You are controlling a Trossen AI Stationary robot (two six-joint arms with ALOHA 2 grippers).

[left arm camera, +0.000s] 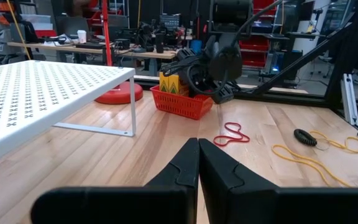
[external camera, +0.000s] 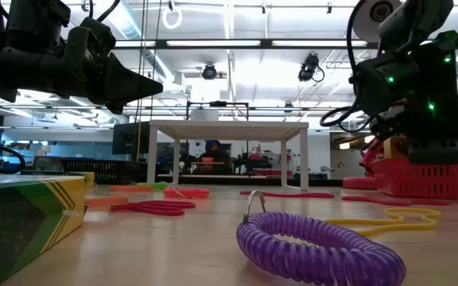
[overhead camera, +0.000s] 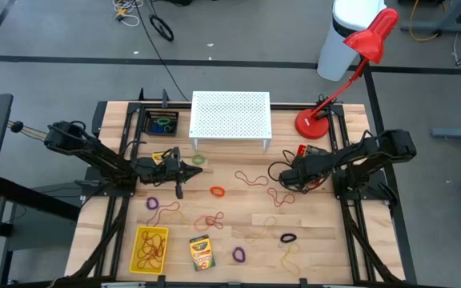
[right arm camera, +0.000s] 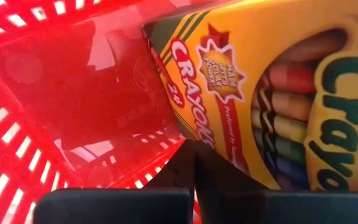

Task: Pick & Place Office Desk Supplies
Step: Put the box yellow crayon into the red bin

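The right claw [left arm camera: 219,93], fingers together, was poised over the red basket [left arm camera: 182,102]; the crayon box [right arm camera: 278,93] directly ahead was judged light, rigid, best gripped across its narrow sides

Bright ceiling strip lights [external camera: 237,44] are glaring overhead; the near purple coiled elastic loop [external camera: 316,248] is blurring softly.
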